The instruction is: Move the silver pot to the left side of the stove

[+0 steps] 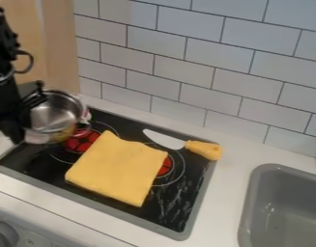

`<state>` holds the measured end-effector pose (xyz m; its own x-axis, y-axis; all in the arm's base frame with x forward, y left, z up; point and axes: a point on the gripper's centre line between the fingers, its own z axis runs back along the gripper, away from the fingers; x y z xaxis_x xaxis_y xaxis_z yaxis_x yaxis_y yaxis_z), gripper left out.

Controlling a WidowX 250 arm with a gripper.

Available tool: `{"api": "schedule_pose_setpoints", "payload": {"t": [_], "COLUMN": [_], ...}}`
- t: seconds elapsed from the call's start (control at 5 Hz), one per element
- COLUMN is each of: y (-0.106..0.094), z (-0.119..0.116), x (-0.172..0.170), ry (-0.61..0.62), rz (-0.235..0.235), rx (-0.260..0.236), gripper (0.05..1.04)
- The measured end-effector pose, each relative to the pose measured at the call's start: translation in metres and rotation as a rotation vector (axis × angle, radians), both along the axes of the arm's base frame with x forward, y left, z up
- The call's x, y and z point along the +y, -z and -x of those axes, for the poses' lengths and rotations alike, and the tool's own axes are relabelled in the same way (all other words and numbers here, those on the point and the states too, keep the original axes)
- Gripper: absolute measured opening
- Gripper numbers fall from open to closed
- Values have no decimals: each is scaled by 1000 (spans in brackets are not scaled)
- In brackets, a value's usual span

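Touching one silver pot (55,114): one claw (26,115)

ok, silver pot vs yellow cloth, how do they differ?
Silver pot is shiny metal; yellow cloth is matte. Pot is round, hollow and open-topped; cloth is flat and four-cornered. Pot has a rim standing up; cloth lies low on the stove. Shared: each has a red burner next to it.
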<state>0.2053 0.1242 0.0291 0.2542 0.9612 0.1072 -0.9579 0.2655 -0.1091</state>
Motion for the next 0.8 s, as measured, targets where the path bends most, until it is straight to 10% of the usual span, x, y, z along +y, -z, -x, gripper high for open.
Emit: {"api": "schedule_pose_setpoints", "payload": {"t": [0.6,0.8], "y": [24,29], "z": [13,17], "x": [4,3], "ry": [-33,-45], "rz": [26,42], "rx": [63,95], "gripper": [82,249]}}
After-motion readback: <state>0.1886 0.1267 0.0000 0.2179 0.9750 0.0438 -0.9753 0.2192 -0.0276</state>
